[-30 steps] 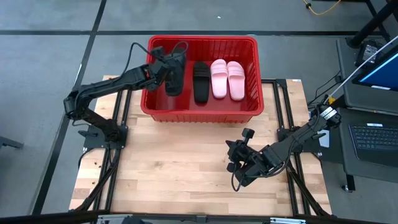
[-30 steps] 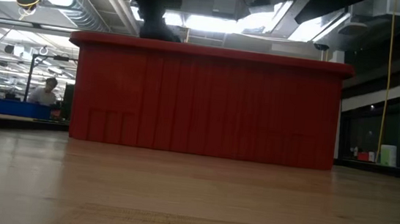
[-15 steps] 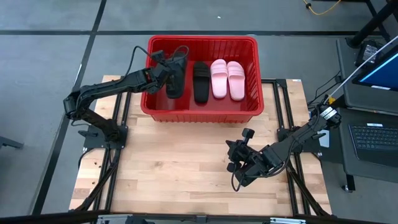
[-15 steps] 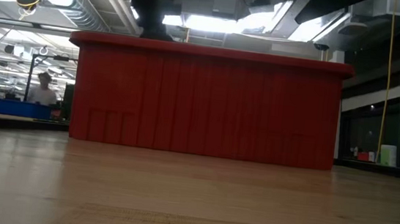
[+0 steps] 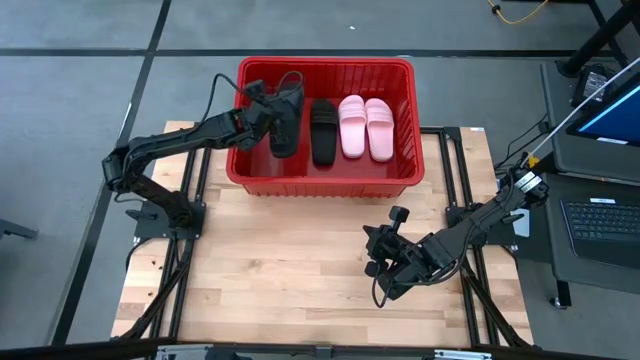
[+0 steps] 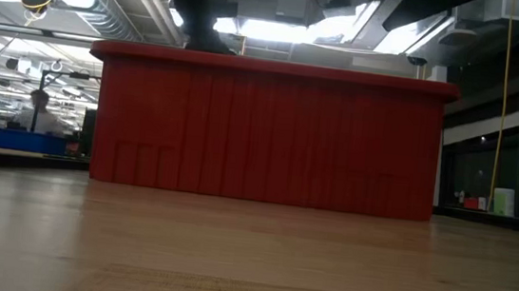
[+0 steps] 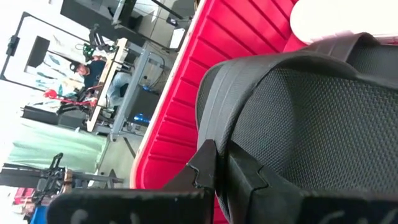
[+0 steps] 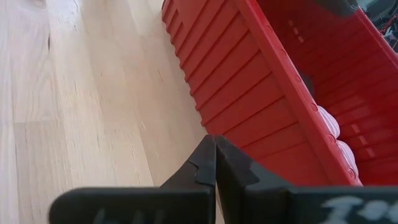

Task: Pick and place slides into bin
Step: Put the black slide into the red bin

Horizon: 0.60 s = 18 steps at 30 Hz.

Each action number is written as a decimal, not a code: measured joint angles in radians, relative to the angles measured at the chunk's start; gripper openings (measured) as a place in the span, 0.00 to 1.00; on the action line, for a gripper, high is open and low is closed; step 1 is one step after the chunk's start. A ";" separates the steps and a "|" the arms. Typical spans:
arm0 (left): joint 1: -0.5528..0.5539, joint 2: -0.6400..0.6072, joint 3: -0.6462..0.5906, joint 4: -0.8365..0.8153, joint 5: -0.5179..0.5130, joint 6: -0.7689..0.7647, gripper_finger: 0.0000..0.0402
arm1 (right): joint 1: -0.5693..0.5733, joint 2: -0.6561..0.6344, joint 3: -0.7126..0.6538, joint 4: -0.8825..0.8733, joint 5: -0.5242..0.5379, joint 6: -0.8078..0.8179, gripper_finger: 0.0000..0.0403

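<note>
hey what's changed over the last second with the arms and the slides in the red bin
Little: the left gripper, shut on a black slide, has lowered it slightly. The second black slide, pink slides and right gripper over the table stayed put.

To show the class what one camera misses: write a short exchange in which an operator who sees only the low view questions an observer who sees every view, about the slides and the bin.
Operator: I see only the bin's red front wall. What's inside?
Observer: A black slide and two pink slides lie side by side.
Operator: And the fourth?
Observer: The left gripper, jaws shut on it, holds the second black slide over the bin's left end.
Operator: And the other arm?
Observer: The right gripper waits, jaws shut, over the bare table in front of the bin.
</note>
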<state>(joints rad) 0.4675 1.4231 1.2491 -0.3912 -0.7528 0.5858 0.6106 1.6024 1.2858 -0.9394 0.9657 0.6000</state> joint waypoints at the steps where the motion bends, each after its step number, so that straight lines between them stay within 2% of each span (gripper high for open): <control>1: 0.000 0.003 0.000 0.000 0.000 0.000 0.02 | 0.000 0.000 0.000 0.000 0.000 0.000 0.01; 11: 0.000 0.104 0.000 -0.002 -0.013 -0.007 0.02 | 0.000 0.000 0.000 -0.002 0.000 -0.002 0.01; 18: 0.000 0.187 0.000 -0.001 -0.129 0.054 0.02 | 0.000 0.000 0.000 -0.007 0.000 -0.002 0.01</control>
<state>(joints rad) 0.4675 1.6104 1.2491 -0.3918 -0.8816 0.6398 0.6106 1.6024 1.2858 -0.9464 0.9657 0.5980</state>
